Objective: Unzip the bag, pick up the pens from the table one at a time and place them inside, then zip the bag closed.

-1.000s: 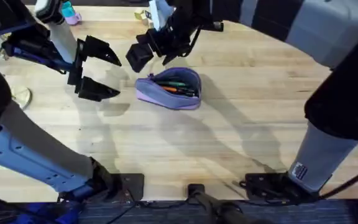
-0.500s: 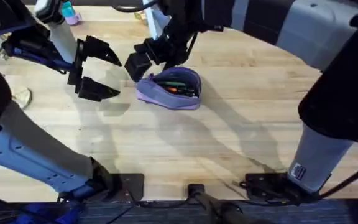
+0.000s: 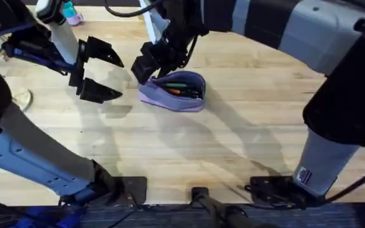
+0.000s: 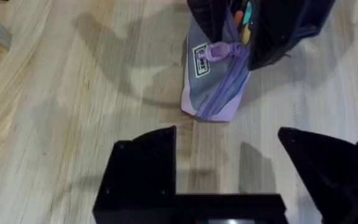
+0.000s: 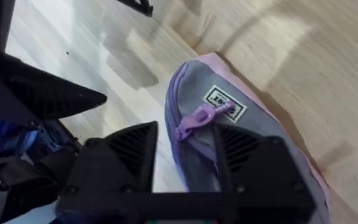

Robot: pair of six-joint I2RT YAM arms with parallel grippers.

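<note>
Several pens [image 3: 181, 89], including one orange and one green, lie inside the open lavender pouch [image 3: 172, 90] near mid-table [image 3: 233, 139], so loading appears complete and only zipping remains; the right gripper [image 3: 146, 67], jaws parted, straddles the purple zipper pull [image 5: 205, 116], while the left gripper [image 3: 100, 71] hangs open beside the pouch

Pens [image 3: 181, 89] mostly buried inside the bag [image 3: 170, 95], the bag's far end covered by the right hand [image 3: 146, 66] and cut off in the left wrist view
</note>
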